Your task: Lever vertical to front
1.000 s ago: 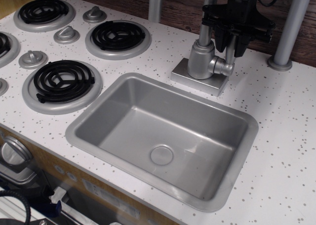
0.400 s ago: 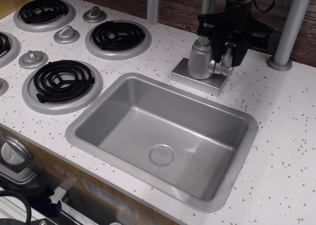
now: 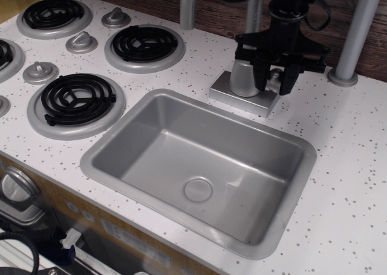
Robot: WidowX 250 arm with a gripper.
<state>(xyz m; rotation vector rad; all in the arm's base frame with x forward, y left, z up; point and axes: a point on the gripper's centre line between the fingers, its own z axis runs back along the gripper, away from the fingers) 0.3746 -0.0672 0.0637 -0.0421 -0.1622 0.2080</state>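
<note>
The lever is a short silver-grey handle on the right side of the faucet's cylindrical body. Only a small part of it shows, between the black fingers, so I cannot tell its tilt. My black gripper hangs down over it from above. Its jaws are apart, one finger left of the lever and in front of the faucet body, the other on the right. The fingers straddle the lever with gaps on both sides. The tall curved spout rises behind to the left.
The faucet's square base sits behind a grey sink. Black coil burners and small grey conical knobs are at the left. A grey pole stands at the right, before a wooden back wall.
My gripper has moved left, forward and down, from behind the upright lever to straddling it. The lever is now mostly hidden between the fingers.
</note>
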